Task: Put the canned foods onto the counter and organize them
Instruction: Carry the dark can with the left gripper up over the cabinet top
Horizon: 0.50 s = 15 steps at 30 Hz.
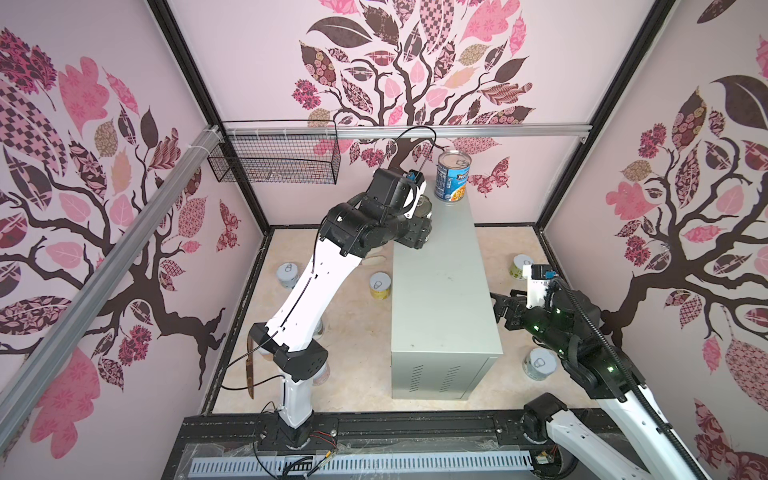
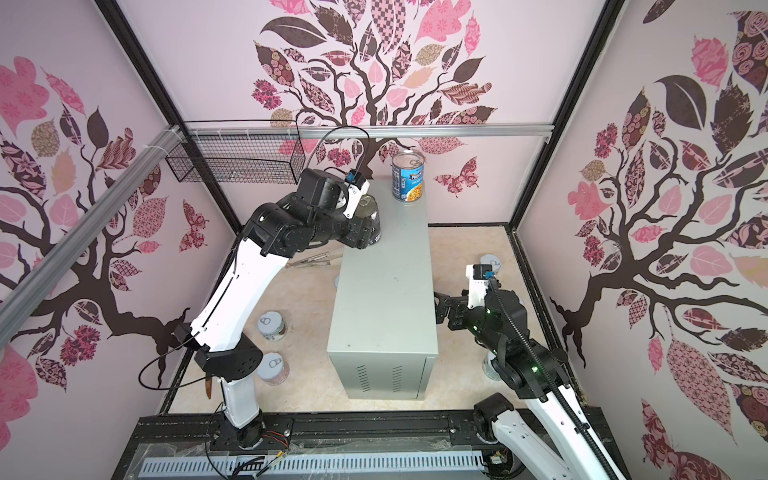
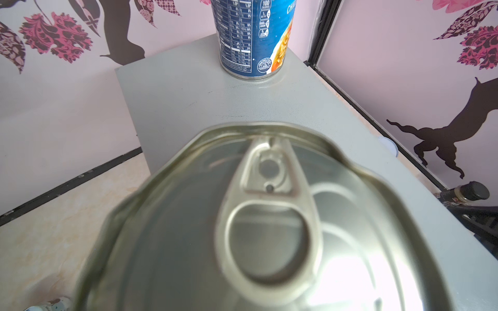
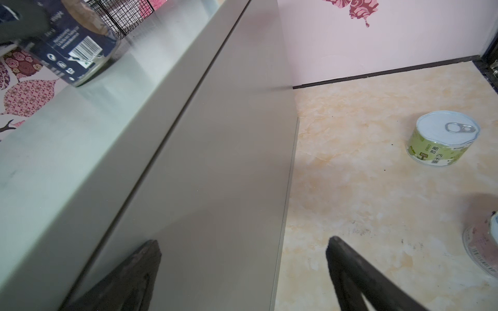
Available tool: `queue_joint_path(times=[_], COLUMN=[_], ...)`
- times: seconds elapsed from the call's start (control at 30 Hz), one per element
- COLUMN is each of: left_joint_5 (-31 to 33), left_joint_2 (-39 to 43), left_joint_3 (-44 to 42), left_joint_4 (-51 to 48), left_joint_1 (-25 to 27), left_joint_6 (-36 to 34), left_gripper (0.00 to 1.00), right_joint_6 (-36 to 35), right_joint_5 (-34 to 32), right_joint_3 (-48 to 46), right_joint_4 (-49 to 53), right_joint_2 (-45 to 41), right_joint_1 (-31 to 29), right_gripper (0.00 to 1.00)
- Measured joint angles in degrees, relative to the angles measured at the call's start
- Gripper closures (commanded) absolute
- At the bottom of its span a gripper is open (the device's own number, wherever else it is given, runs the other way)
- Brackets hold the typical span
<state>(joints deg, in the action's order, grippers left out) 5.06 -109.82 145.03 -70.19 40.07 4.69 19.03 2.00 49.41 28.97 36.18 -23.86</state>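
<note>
We saw left end effector [image 2: 368,224] clamped on navy can [image 4: 80,51] over table [image 1: 444,270] | right end effector [image 4: 244,242] gaped empty beside it

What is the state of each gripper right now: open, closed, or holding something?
Left gripper: closed on the dark navy can.
Right gripper: open, holding nothing.

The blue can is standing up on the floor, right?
No. The blue can is standing up, but on top of the grey counter, at its far end. Both top views show it.
</note>
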Motion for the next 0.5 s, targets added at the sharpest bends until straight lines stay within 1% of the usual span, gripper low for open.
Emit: queue_joint_path(times=[0.27,0.4,0.5], left_joint_5=[-1.6,-2.36,-2.75], left_joint_2=[-1.11,-1.36,-1.22], left_joint_3=[0.04,0.04,0.04], left_joint_4=[2.38,3.08,5.99], left_joint_1=[-0.02,0.0,0.0], left_joint_6=[0.0,-0.07,-0.11], left_gripper=[0.23,0.14,0.09], right_joint_6=[-0.39,-0.94,-1.09], right_joint_5=[0.02,0.2,0.2], right_joint_3=[-0.79,-0.79,-0.79], right_joint_4=[0.2,0.5,0.66], right_joint_2=[-1.03,-1.44,-1.49], right_joint_1=[-0.02,-0.04,-0.07], right_gripper=[0.0,0.0,0.0])
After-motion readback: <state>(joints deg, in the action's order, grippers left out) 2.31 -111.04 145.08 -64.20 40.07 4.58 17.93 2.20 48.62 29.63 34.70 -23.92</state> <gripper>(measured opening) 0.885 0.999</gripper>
